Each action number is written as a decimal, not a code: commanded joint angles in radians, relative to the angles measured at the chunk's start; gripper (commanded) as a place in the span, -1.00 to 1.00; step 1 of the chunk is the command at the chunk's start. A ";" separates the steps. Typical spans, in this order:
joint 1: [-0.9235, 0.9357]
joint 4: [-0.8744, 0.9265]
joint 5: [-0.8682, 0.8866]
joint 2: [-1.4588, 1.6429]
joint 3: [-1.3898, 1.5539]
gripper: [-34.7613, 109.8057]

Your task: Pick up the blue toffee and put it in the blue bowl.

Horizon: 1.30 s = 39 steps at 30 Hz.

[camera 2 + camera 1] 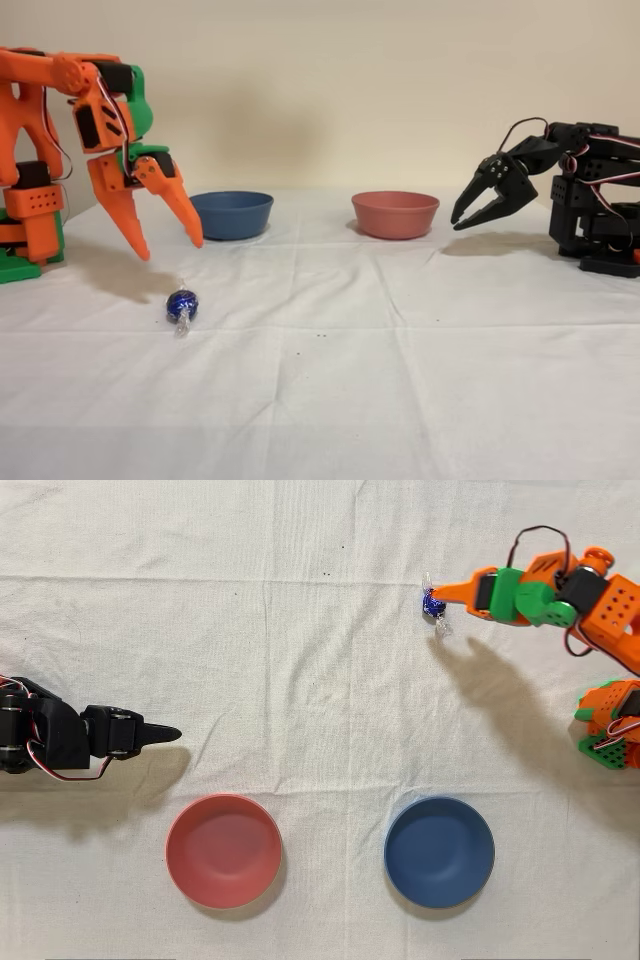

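A: Toffee (182, 303) is lying on the white cloth (400, 380), loose, under the orange gripper (171, 249). Fingers status?

B: Fingers (123, 222) are spreading wide apart, tips pointing down, hanging above the toffee, gripping nothing.

A: Overhead check?

B: Gripper (440, 592) tip is sitting right at the toffee (433, 604). Blue bowl (439, 851) is standing well apart from it, beside the red bowl (223, 850).

A: Black arm (560, 190)?

B: Idling.

no readable text, labels, brand marks, numbers or signs anywhere, none on the orange arm, none on the idle black arm, none on either bowl, none on the white cloth
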 commanded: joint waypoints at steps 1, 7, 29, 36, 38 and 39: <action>0.017 -0.025 -0.021 -0.011 -0.075 0.03; 0.020 -0.051 -0.028 -0.091 -0.114 0.03; 0.015 -0.100 -0.034 -0.249 -0.156 0.01; -0.002 -0.126 -0.031 -0.250 -0.115 0.01; -0.006 -0.130 -0.028 -0.253 -0.109 0.01; -0.009 -0.132 -0.028 -0.258 -0.106 0.01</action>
